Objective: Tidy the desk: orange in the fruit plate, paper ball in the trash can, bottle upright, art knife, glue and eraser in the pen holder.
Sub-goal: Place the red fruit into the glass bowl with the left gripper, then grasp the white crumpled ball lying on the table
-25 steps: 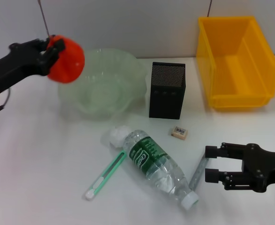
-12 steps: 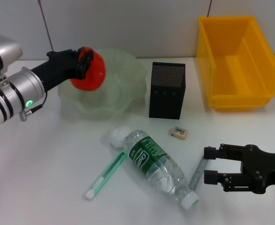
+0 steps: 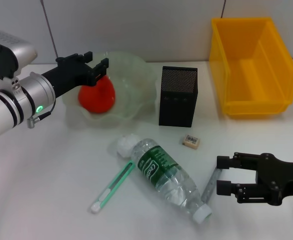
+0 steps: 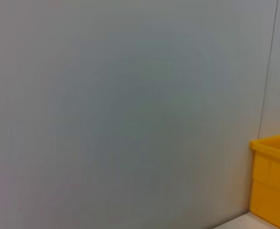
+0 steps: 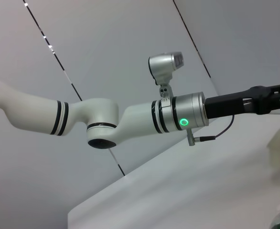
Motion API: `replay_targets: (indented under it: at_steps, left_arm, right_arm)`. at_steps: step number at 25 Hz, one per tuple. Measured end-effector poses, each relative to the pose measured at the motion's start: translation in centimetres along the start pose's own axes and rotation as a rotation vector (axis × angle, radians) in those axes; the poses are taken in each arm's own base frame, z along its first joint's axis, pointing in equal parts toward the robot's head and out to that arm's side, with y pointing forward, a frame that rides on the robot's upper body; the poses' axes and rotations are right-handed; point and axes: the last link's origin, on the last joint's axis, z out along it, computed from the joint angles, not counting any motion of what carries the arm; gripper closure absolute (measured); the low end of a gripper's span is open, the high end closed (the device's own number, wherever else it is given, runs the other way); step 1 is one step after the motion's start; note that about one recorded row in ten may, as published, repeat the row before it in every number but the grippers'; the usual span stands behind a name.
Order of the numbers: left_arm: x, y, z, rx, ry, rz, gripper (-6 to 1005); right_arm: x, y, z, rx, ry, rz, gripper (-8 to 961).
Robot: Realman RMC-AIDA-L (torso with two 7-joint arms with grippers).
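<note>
Over the fruit plate [image 3: 131,70], the left gripper [image 3: 92,64] stands spread above the orange [image 3: 97,96] (apparently released); a careless retreat could nudge it out. Right gripper [image 3: 225,175] waits open near the bottle [image 3: 169,176].

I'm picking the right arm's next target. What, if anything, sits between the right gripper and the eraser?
Nothing visible does. The eraser lies alone on bare desk beyond the right gripper. The bottle and a grey stick lie beside the gripper, off that line.

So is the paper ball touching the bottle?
Touching. In the head view the paper ball sits pressed against the base end of the lying bottle, with no gap between them.
</note>
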Motion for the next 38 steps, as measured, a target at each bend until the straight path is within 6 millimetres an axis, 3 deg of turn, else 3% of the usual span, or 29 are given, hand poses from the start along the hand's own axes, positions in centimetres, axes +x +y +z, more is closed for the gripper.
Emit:
replay_targets:
  at_steps: [10,15,17,21,22,25,28,38]
  left_arm:
    - [0.5,0.3,0.0,-0.034,0.027,-0.023,297]
    - [1.5,0.7,-1.0,-0.134,0.071,-0.076,184]
    - [2.4,1.7,-3.1,-0.322,0.075,-0.093,184]
    - [2.5,2.1,-3.9,-0.383,0.063,-0.090,184]
    - [2.1,2.7,-5.2,-0.469,0.000,-0.057,185]
    - [2.1,2.7,-5.2,-0.469,0.000,-0.057,185]
    - [0.2,2.7,-7.4,-0.515,-0.166,0.080,185]
    - [-1.7,2.5,-7.8,-0.520,-0.256,0.200,184]
  right_arm:
    - [0.0,-0.1,0.0,0.005,-0.003,0.002,168]
    - [0.0,-0.1,-0.1,0.007,-0.006,0.004,168]
    - [0.0,-0.1,-0.1,0.009,-0.006,0.004,168]
    - [0.1,-0.1,-0.2,0.015,-0.005,0.006,168]
    - [0.1,-0.1,-0.3,0.016,-0.005,0.006,168]
    - [0.2,-0.1,-0.4,0.019,-0.006,0.009,168]
    - [0.2,-0.1,-0.5,0.021,-0.007,0.011,168]
    - [0.3,-0.2,-0.5,0.029,-0.004,0.017,167]
